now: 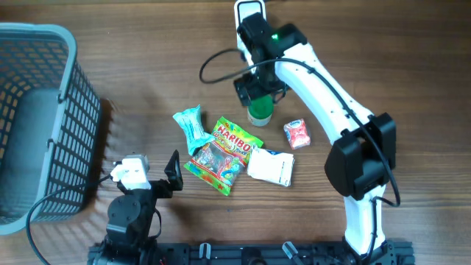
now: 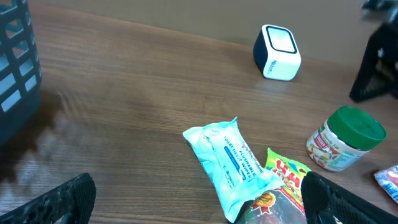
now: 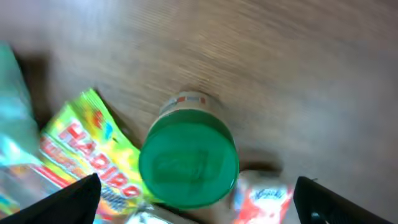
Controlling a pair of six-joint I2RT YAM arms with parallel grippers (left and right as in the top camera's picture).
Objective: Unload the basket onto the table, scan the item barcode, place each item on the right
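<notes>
Right wrist view: green-lidded jar [image 3: 188, 163] stands upright.

Matt wood table [image 1: 147, 59], smooth plastic jar lid [image 3: 188, 163]

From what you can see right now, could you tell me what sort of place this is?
Probably a mock shop checkout on a wooden table: a grey shopping basket, packaged groceries such as a Haribo bag and a green-lidded jar, and a small white barcode scanner.
</notes>
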